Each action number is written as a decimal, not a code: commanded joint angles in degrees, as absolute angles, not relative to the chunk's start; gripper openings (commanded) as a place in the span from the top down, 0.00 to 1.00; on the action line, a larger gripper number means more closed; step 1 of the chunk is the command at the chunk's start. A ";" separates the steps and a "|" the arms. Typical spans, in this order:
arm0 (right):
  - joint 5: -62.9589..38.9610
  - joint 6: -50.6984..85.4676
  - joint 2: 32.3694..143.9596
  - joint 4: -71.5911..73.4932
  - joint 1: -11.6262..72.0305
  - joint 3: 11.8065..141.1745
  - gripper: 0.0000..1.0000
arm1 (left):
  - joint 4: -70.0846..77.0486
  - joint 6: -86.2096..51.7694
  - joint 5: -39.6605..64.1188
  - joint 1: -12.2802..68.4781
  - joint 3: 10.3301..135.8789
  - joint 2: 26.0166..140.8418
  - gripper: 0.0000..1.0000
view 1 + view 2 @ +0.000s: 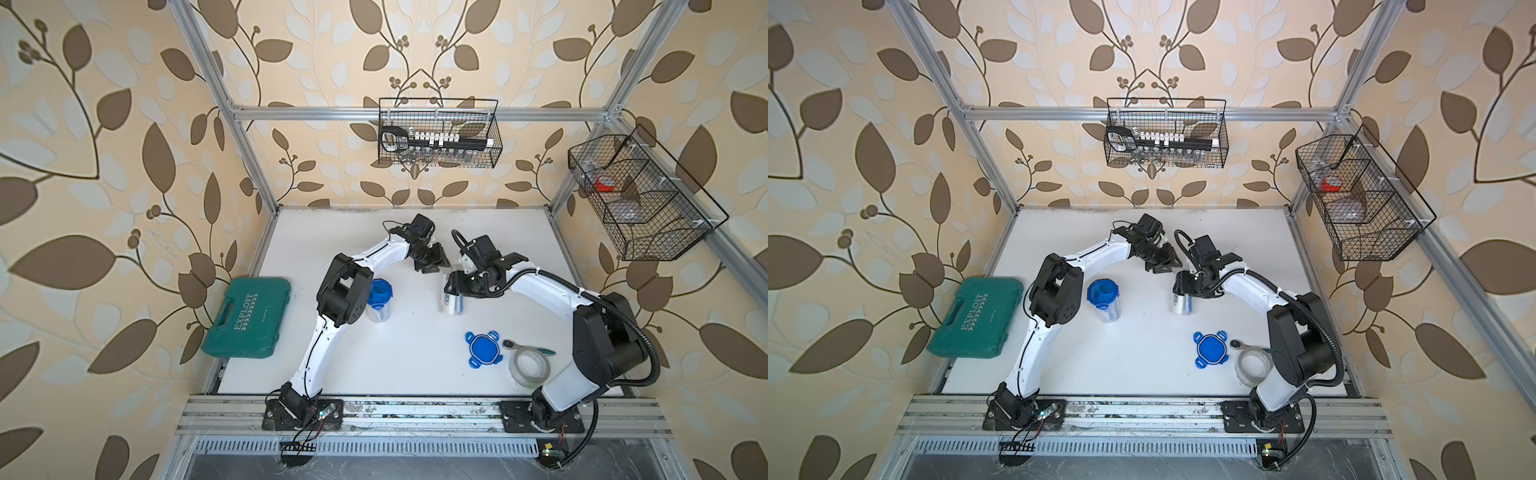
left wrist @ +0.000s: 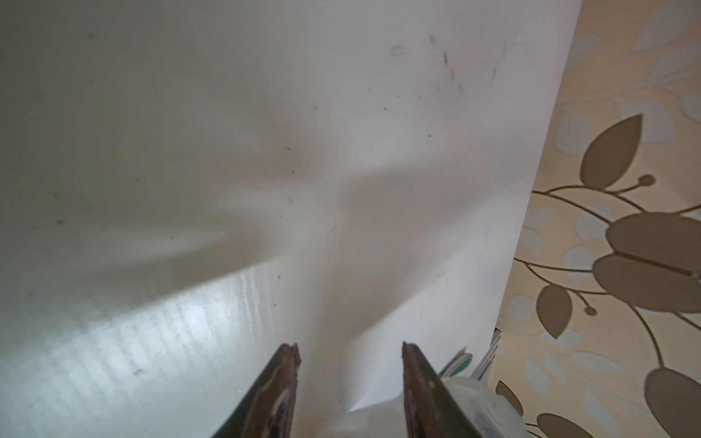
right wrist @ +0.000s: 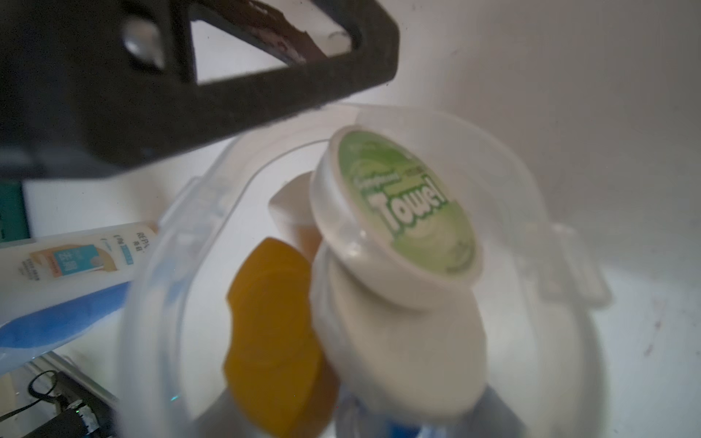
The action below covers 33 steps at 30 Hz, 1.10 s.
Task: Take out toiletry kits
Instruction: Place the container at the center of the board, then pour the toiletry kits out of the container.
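Right wrist view: the toiletry kit [image 3: 398,341] sits in the open clear jar [image 3: 531,189] held up in the right jaws, likely light, hard, slippery pieces, the towel disc [image 3: 413,204] topmost, best pinched across its rim; left jaws apart, right jaws on the jar.

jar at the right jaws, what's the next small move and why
Probably move the left jaws over the jar and pinch the towel disc: the lid is off, the disc sits topmost near the rim, and those jaws stand apart and look empty.

Both top views overlook the table [image 1: 415,353]; wrist views sit close.
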State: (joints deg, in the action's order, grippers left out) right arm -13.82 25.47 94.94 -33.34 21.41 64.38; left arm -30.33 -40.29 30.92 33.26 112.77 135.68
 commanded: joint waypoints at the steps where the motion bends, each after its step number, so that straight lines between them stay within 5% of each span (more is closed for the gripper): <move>1: -19.46 24.46 98.49 -37.51 20.46 65.07 0.46 | -32.68 -37.55 30.12 33.05 114.53 137.06 0.54; 5: -18.08 25.56 100.69 -37.00 19.22 64.99 0.38 | -33.14 -37.77 30.41 33.04 113.56 138.78 0.55; 10: -13.79 27.30 98.70 -35.49 19.09 63.99 0.12 | -32.96 -37.79 30.28 33.00 111.58 138.56 0.53; 15: -9.38 28.38 90.80 -33.46 21.39 59.61 0.02 | -33.42 -36.59 30.30 32.70 111.91 138.20 0.51; 27: 4.14 36.34 86.56 -28.13 34.41 52.56 0.01 | -34.83 -35.95 30.15 31.35 116.26 139.12 0.51; 33: 13.75 39.80 90.19 -29.53 39.18 53.63 0.09 | -33.21 -36.77 30.29 31.36 116.09 139.20 0.51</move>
